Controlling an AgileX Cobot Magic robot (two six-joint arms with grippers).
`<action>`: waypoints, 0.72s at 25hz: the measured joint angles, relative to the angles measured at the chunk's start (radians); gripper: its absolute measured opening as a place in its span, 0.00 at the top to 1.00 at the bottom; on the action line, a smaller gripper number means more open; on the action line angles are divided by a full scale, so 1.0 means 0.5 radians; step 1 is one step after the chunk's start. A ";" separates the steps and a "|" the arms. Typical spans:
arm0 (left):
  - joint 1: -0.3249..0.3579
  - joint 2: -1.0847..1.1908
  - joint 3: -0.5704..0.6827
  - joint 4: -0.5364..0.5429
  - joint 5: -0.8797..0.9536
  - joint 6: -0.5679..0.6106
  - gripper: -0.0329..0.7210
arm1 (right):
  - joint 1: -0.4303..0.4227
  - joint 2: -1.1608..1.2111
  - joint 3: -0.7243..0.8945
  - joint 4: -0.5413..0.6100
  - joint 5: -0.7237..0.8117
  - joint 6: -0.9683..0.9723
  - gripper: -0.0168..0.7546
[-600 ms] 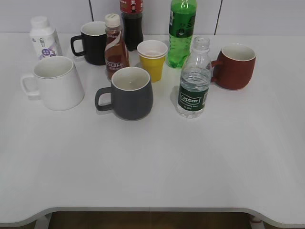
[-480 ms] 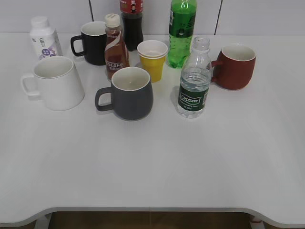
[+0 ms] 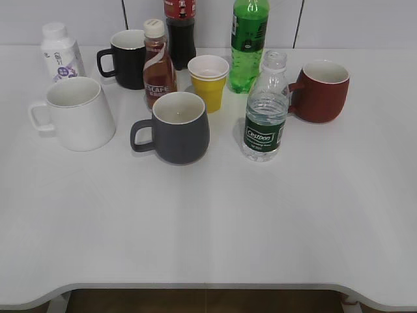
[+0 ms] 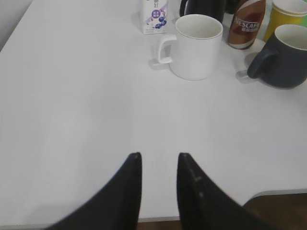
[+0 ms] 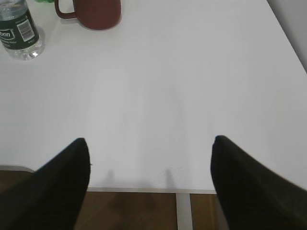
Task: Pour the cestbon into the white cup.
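Exterior: cestbon (image 3: 265, 111) upright, uncapped, on table (image 3: 208, 222), red mug (image 3: 322, 90) at its 2 o'clock; white cup (image 3: 78, 112) well apart at 9.
Left wrist: left gripper (image 4: 159, 158) nearly closed, empty; white cup (image 4: 196, 46) at 12.
Right wrist: right gripper (image 5: 151, 143) wide open, empty; cestbon (image 5: 19, 31) at 10.

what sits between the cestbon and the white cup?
In the exterior view, the dark grey mug stands between the cestbon and the white cup; bare table on either side of it.
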 joint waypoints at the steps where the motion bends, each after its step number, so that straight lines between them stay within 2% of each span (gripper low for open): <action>1: 0.000 0.000 0.000 0.000 0.000 0.000 0.71 | 0.000 0.000 0.000 0.000 0.000 0.000 0.22; 18: 0.000 0.000 0.000 0.000 0.000 0.000 0.71 | 0.000 0.000 0.000 0.000 0.000 0.000 0.22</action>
